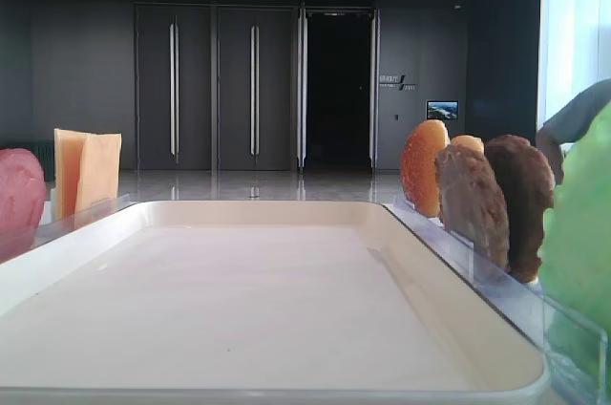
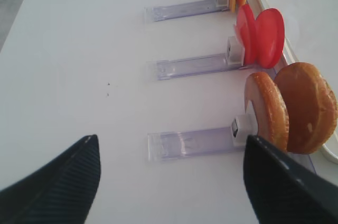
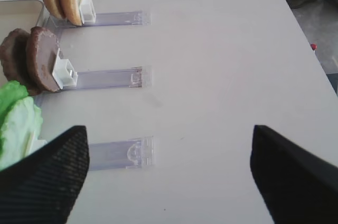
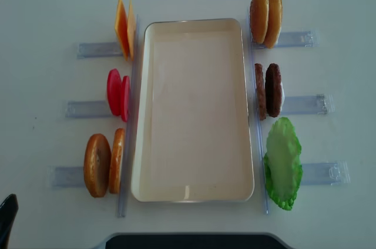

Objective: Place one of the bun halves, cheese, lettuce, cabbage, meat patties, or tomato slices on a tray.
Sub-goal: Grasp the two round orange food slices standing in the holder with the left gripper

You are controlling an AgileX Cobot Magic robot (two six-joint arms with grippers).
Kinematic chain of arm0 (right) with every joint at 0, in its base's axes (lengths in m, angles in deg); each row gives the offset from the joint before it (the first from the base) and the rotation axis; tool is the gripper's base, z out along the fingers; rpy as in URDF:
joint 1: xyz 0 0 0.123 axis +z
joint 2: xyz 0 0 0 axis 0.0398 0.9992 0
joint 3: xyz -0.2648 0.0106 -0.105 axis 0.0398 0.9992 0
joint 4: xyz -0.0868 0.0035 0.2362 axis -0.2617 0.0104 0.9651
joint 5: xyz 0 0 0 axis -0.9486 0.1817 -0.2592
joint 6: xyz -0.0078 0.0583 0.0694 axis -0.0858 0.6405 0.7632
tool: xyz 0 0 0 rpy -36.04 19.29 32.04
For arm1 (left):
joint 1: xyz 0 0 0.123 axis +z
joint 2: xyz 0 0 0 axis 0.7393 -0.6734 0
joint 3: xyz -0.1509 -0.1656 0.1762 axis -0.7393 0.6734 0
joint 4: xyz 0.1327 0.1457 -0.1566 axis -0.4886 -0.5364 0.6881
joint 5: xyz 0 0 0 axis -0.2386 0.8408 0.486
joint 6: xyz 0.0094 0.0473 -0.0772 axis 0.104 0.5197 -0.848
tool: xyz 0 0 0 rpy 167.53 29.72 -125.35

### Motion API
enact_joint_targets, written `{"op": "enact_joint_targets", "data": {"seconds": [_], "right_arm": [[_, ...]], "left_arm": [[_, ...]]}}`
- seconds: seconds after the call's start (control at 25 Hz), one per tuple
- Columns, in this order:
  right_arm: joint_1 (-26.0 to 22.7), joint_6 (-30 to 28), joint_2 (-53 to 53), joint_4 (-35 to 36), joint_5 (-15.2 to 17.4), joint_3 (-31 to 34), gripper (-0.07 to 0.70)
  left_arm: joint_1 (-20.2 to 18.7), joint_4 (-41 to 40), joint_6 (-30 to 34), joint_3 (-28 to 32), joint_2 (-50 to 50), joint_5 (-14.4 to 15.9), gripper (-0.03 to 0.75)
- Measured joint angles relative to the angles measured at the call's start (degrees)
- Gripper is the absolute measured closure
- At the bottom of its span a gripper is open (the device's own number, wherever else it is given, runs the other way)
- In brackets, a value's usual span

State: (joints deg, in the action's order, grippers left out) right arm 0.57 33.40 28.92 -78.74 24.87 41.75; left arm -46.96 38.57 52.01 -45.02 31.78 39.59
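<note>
From overhead, the tray (image 4: 194,114) sits bare in the middle of the frame, running top to bottom on the white table (image 4: 47,8). Food stands on edge in clear racks (image 4: 88,49) along both long sides. On the left, from top to bottom: cheese (image 4: 123,27), tomato slices (image 4: 117,93), then two buns (image 4: 103,164) at lower left. On the right: another pair of buns (image 4: 265,17) at upper right, the patties (image 4: 268,90) mid-right, and lettuce (image 4: 283,162) at lower right.

The left claw (image 2: 169,182) hangs over bare table with its dark fingers (image 2: 58,184) spread wide, nothing between them; the lower-left buns stand just beside its right finger. The right claw (image 3: 169,174) is likewise spread wide and holds nothing, with lettuce at the left edge of its view and the patties above that.
</note>
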Motion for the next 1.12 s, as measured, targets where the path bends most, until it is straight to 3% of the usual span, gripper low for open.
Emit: {"op": "enact_joint_targets", "data": {"seconds": [1.12], "right_arm": [[0.0, 0.0, 0.0, 0.0, 0.0, 0.0, 0.042]], "left_arm": [[0.0, -0.3, -0.7, 0.0, 0.0, 0.0, 0.073]]}}
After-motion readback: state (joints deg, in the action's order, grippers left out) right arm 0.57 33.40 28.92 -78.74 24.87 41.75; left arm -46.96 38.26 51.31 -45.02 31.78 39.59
